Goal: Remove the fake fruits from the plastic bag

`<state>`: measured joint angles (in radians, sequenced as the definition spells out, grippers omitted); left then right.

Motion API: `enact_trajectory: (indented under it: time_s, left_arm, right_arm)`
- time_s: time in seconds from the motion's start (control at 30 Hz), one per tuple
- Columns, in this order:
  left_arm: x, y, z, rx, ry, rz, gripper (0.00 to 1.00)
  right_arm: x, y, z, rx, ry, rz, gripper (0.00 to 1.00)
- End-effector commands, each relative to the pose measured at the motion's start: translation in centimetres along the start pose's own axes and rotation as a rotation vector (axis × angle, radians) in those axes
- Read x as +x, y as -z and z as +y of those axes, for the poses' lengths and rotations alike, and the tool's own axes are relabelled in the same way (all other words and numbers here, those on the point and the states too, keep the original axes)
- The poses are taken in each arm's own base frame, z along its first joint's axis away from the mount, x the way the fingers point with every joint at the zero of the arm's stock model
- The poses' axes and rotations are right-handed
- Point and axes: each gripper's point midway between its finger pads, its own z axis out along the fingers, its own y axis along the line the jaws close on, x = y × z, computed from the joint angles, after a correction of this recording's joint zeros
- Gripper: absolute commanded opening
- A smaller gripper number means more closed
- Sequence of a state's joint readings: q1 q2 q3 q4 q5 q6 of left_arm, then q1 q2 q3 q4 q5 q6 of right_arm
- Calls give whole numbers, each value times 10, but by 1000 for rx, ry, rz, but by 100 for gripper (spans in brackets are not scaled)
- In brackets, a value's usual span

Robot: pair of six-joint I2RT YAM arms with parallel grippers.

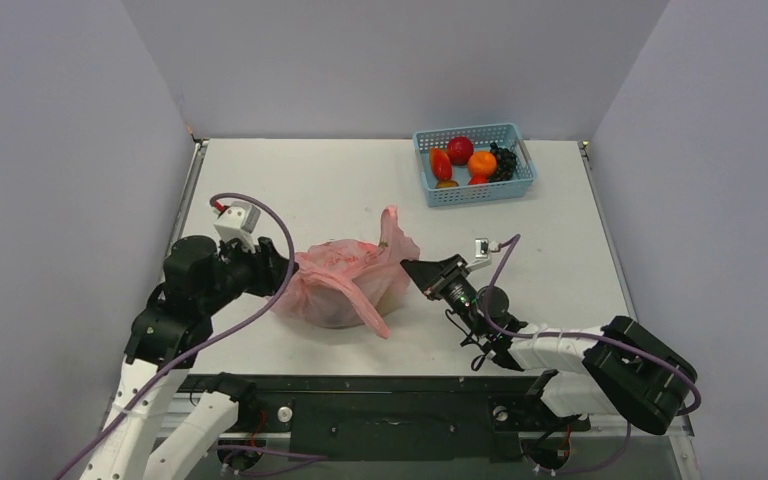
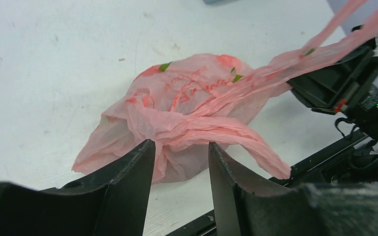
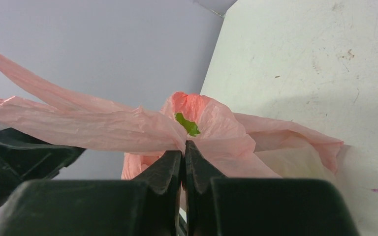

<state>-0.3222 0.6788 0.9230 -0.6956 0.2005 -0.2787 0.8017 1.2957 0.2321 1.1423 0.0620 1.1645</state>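
Note:
The pink plastic bag point(image 1: 345, 280) lies crumpled at mid-table, one handle standing up. My right gripper point(image 1: 412, 270) is at its right side, shut on a pinch of the bag's film point(image 3: 183, 143). My left gripper point(image 1: 278, 268) is at the bag's left side, open, with nothing between its fingertips point(image 2: 180, 145). A pale yellowish shape point(image 3: 295, 162) shows through the film; the fruits inside are otherwise hidden. A dark grape bunch point(image 1: 503, 162) lies in the basket.
A light blue mesh basket point(image 1: 480, 192) stands at the back right, also holding a round red fruit point(image 1: 460, 148) and a round orange fruit point(image 1: 482, 162). The right gripper point(image 2: 334, 83) shows in the left wrist view. Walls enclose the table.

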Motion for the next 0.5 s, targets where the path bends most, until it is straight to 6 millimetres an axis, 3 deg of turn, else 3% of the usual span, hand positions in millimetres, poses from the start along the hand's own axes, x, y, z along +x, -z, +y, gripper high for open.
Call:
enact_trajectory:
  time_s: [0.0, 0.13, 0.23, 0.27, 0.33, 0.43, 0.47]
  left_arm:
    - [-30, 31, -24, 76, -65, -58, 42]
    - [-26, 30, -26, 97, -186, 56, 55]
    - [-30, 31, -32, 118, -326, 33, 62]
    - [-39, 32, -30, 102, -404, -20, 69]
    - [-34, 28, -30, 100, -525, -59, 78]
    - [-23, 17, -41, 142, -707, -57, 82]
    - [-20, 7, -36, 107, -782, -39, 82]
  right_arm:
    - [-5, -7, 13, -11, 65, 16, 0]
    - [-3, -11, 15, -13, 68, 36, 0]
    - [3, -14, 11, -14, 67, 69, 0]
    - [3, -15, 13, -21, 63, 77, 0]
    - [3, -18, 12, -26, 59, 84, 0]
    - [2, -22, 9, -27, 52, 90, 0]
    - [0, -23, 11, -33, 49, 88, 0]
